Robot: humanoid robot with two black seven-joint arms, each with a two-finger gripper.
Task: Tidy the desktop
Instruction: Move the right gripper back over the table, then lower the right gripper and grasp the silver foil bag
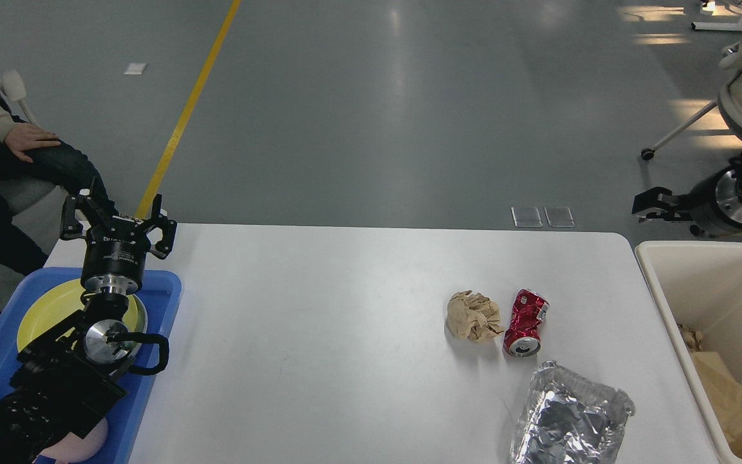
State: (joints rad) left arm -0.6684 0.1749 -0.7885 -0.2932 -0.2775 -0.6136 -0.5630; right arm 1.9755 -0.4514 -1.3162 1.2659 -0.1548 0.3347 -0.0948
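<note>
A lab or open office floor — smooth grey floor [371, 109] with a yellow line [184, 116] running beyond the left gripper [116, 216]. Behind the right gripper [651, 207] stands a wheeled office chair [741, 84] — a seated person [4, 154] waits left of the left gripper.

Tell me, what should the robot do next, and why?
Probably swing the right gripper down toward the crushed red can. That gripper hangs above the cream bin, apparently holding nothing, while the can, paper ball and foil tray all lie on the desktop on its side.
</note>
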